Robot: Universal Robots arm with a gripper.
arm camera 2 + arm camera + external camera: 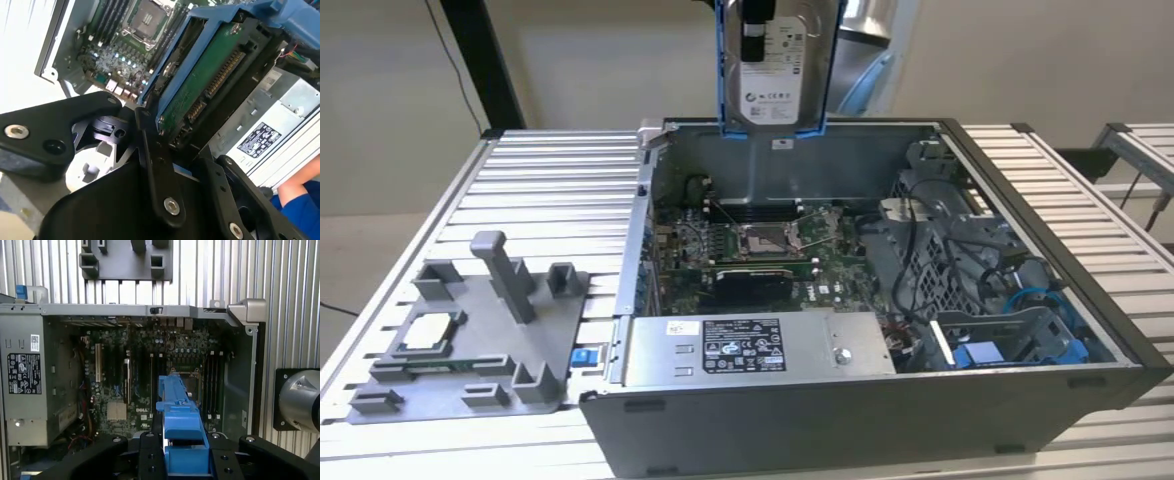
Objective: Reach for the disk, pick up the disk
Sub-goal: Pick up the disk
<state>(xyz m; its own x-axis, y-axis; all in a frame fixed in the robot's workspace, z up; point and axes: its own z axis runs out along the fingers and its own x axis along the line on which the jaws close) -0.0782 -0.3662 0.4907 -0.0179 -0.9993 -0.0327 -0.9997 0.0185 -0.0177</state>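
Observation:
The disk (774,85) hangs upright in the air above the back wall of the open computer case (881,400), its white label facing the exterior view and blue rails along both edges. In both wrist views my gripper (182,150) (185,455) is shut on it. The second wrist view shows black fingers (155,165) clamping the disk (200,85), whose green circuit board and connector face the camera. In the first wrist view the disk's blue rail (179,415) sticks out edge-on from between the fingers, over the motherboard.
Below lie the motherboard (761,250) with its bare processor socket, a grey metal box with a sticker (747,345) and a cable-filled drive cage (987,290). A grey fixture (467,330) holding a small square chip (430,332) rests on the slatted table (560,180).

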